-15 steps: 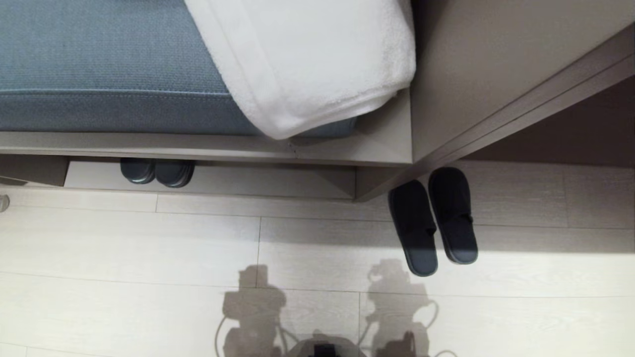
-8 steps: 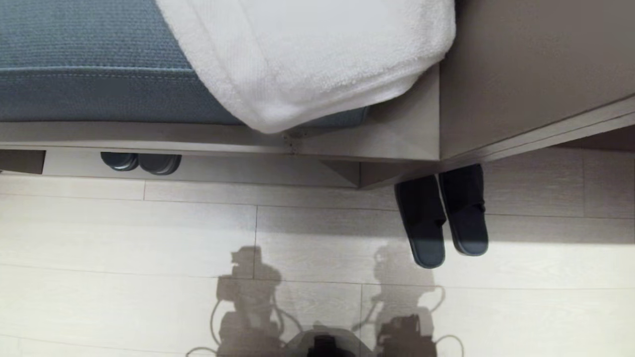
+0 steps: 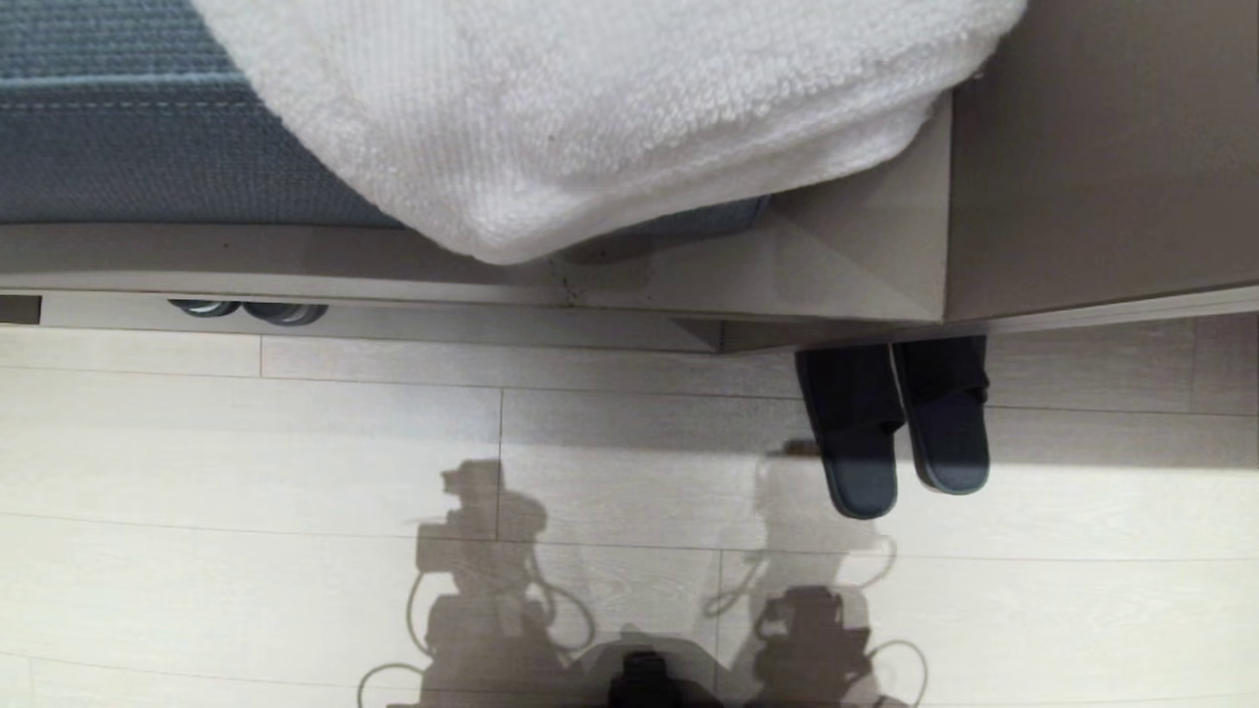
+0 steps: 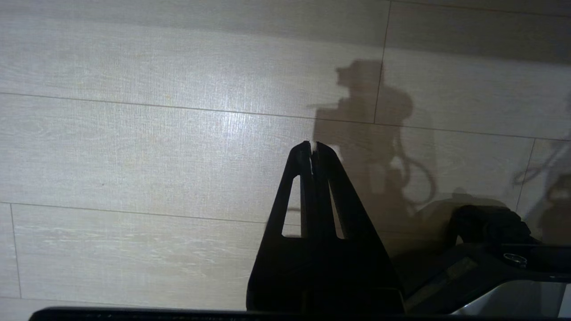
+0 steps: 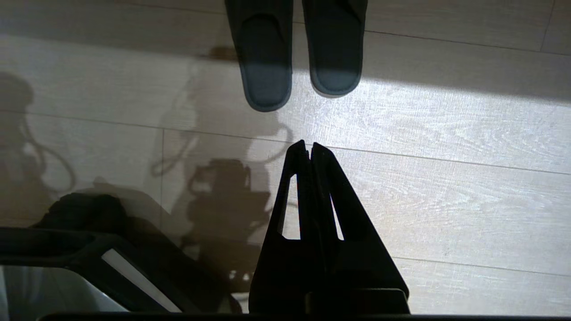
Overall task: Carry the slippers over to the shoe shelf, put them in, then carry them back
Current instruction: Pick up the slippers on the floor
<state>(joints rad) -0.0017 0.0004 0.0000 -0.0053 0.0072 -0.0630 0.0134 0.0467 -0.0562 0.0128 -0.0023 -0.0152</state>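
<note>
Dark navy fabric slippers (image 3: pixel 893 428) are lying side by side on the pale floor (image 3: pixel 295 492), their toes going under the edge of the tabletop (image 3: pixel 846 265). There are two of them, one pair; a second, chunkier pair (image 3: pixel 246 311) is peeking from the shoe shelf (image 3: pixel 472 324). They are looking light, flat and soft, so I judge that pinching both heel ends together is the best hold. The right gripper (image 5: pixel 308 147) is hanging near the heels, fully closed and empty; the left gripper (image 4: pixel 312 147) is also closed and holding nothing.
</note>
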